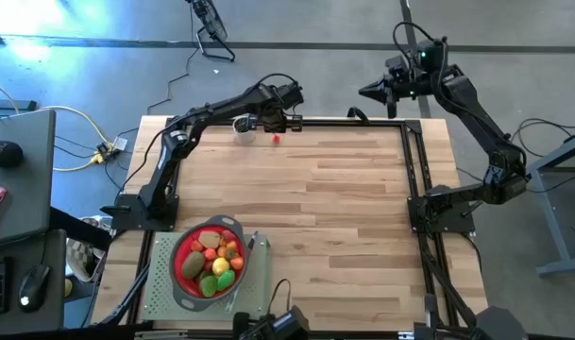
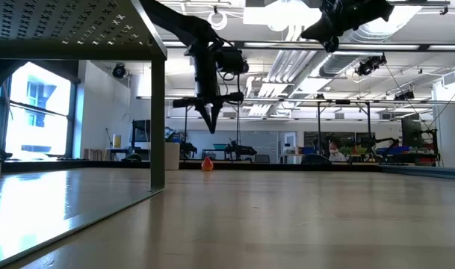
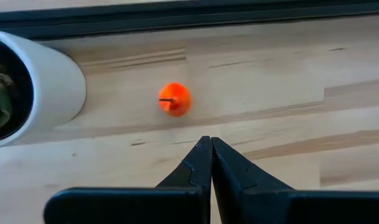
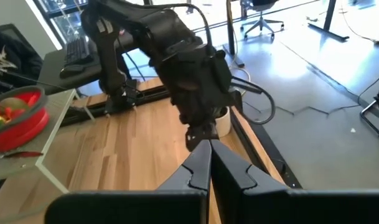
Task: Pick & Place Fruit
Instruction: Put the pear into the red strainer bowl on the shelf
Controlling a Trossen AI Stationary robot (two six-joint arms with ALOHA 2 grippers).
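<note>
The red strainer (image 1: 210, 263) is sitting at the near edge of the table (image 1: 344, 217), holding most of the fruit (image 1: 214, 261). Far beyond the strainer, 1 small orange-red fruit (image 3: 174, 99) is lying beside a white cup (image 3: 43, 87), with the left gripper (image 3: 210, 144) hovering above it, fingers pressed together. The right gripper (image 4: 208, 148), also closed, is hanging off the table's far right corner.

One red strainer (image 1: 209, 261) of heaped fruit (too piled to count), one loose orange-red fruit (image 3: 174, 99), one white cup (image 1: 244, 127).
</note>
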